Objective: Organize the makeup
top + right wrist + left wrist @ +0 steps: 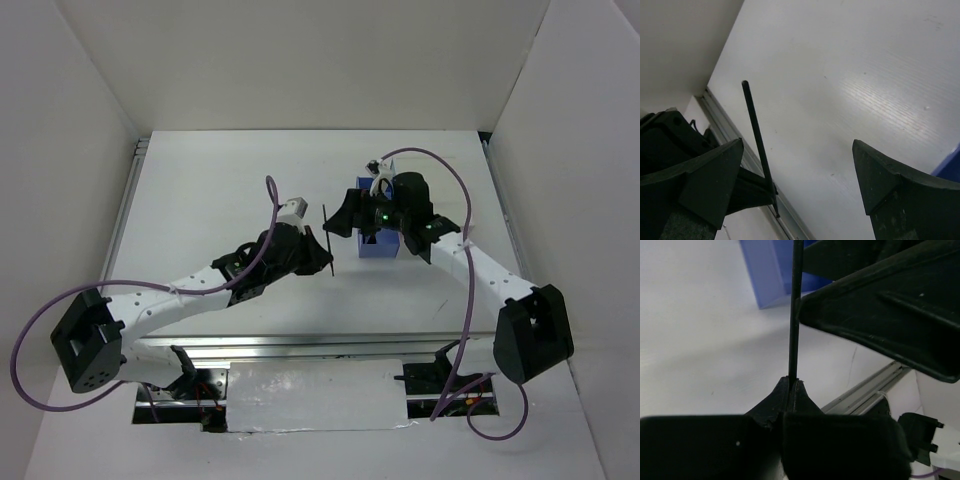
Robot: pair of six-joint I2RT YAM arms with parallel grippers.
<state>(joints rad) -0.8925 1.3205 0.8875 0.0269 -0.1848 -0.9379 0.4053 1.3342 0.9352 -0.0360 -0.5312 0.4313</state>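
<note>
One piece of the makeup, a thin black pencil (327,236), stands nearly upright above the middle of the table. My left gripper (318,250) is shut on its lower part; in the left wrist view the pencil (795,315) rises straight out of the closed gripper (792,382). My right gripper (344,218) is open just to the right of the pencil. In the right wrist view the pencil (757,140) stands close to the left finger, inside my wide right gripper (797,172), touching neither finger. The other makeup items are out of view.
A blue open container (378,244) sits on the table under the right wrist, and its corner shows in the left wrist view (767,275). A metal rail (300,345) runs along the table's near edge. White walls enclose the left, back and right sides.
</note>
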